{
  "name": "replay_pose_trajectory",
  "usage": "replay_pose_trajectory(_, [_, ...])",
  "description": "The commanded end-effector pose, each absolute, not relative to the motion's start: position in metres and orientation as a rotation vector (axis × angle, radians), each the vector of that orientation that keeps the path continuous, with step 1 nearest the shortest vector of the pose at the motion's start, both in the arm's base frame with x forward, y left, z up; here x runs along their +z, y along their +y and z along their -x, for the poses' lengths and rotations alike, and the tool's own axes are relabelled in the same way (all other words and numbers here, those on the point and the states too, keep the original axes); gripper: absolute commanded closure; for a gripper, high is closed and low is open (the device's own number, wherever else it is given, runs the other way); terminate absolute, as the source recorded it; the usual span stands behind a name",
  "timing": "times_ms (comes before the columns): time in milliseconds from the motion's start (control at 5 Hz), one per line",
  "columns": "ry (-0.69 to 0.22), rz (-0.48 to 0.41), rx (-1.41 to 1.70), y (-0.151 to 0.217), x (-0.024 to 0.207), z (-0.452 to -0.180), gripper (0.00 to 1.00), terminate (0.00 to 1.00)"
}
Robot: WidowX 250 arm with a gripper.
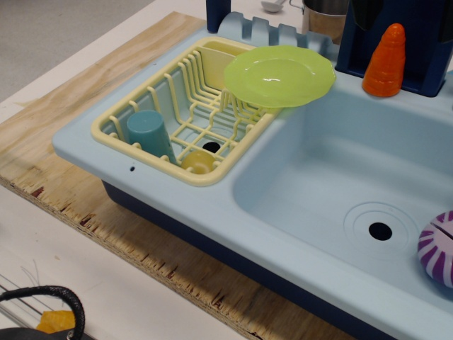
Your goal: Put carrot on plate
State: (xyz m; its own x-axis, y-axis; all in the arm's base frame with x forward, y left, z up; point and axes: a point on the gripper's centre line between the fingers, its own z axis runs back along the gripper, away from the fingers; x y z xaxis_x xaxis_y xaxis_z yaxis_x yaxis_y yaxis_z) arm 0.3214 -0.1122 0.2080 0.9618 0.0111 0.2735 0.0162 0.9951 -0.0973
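At top right, dark shapes cut off by the frame edge may belong to the arm, but no gripper shows clearly, so whether its jaws are apart or together can't be judged. Nothing is held in view.

Carrot [386, 62] stands upright, tip up, on the far right ledge of the sink [212, 205], against a dark blue back panel [425, 49]. Plate [279, 75] is left of it, near but not touching, resting on the far right corner of the yellow dish rack [141, 152], part of it overhanging the basin [340, 184]. It looks slightly tilted.

Step in hand, by my read: reach and grasp the carrot; nothing done yet. Best to come from above, pinch across the wider lower body, since the taper would let the jaws slip up. Lift clear, move left, set down low at plate centre. Plate sits perched, so a push on its rim could tip it into the basin or rack.

Around: teal cup [149, 134] upside down in the rack, small yellow cup [199, 162] by its near edge, purple-striped ball [440, 248] in the basin at far right, metal pot [327, 15] behind. Back panel crowds the carrot from behind; otherwise the path left looks free. Plywood board [92, 85] under everything.
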Motion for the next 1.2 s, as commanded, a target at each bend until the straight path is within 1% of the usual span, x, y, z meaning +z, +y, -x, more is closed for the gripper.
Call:
replay_pose_trajectory(0, [-0.277, 0.099, -0.003, -0.112, 0.208, -0.321, 0.00, 0.00])
replay_pose_trajectory(400, [-0.280, 0.090, -0.015, -0.100, 0.205, -0.341, 0.00, 0.00])
replay_pose_trajectory(600, [-0.311, 0.084, 0.000, -0.093, 0.202, -0.349, 0.00, 0.00])
replay_pose_trajectory(1000, [-0.347, 0.120, -0.008, -0.085, 0.187, -0.361, 0.00, 0.00])
